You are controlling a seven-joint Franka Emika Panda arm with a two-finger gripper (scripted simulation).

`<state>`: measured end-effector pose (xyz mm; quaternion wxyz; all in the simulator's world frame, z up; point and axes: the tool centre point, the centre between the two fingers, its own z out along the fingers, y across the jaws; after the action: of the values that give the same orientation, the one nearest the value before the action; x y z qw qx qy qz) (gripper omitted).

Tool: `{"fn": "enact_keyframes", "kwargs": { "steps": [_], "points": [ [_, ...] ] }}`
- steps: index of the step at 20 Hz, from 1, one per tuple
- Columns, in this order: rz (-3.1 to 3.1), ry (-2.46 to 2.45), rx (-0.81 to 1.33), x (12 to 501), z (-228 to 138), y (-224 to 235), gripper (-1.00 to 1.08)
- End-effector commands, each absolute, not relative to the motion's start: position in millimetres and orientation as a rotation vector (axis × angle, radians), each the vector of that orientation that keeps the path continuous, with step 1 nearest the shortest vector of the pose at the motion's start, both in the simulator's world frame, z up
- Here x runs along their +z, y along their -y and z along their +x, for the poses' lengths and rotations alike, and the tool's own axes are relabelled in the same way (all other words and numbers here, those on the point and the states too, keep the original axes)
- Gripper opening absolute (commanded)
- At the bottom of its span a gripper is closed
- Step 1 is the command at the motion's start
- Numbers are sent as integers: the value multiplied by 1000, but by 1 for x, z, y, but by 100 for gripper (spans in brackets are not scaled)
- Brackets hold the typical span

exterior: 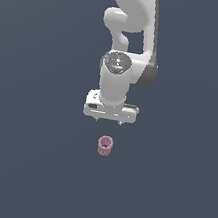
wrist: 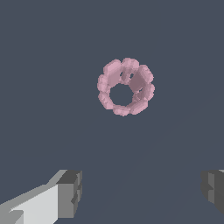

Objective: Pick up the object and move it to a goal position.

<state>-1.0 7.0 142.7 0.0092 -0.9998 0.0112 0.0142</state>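
Note:
The object is a tiny pale pink hollow cylinder [exterior: 105, 145] with ribbed, lattice-like sides. It stands on the dark grey floor, just below and in front of my white gripper in the exterior view. In the wrist view the object [wrist: 126, 86] shows from above, with its open middle visible. My gripper [exterior: 108, 120] hangs above the floor with its jaws wide apart and nothing between them. Its two grey fingertips [wrist: 70, 193] show in the wrist view, apart from the object. The gripper [wrist: 141, 190] is open and empty.
The white arm [exterior: 128, 33] rises behind the gripper toward the top of the exterior view. The dark grey floor [exterior: 19, 166] spreads flat all around with no other object showing.

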Motion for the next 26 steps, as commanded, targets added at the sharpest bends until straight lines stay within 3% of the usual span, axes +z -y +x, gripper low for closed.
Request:
{"fn": "enact_keyframes", "kwargs": {
  "steps": [1, 15, 26],
  "points": [
    [-3124, -56, 42, 141, 4, -7, 100],
    [-3125, -286, 9, 123, 59, -10, 100],
    [-3123, -337, 1, 118, 70, -12, 100]
  ]
}}
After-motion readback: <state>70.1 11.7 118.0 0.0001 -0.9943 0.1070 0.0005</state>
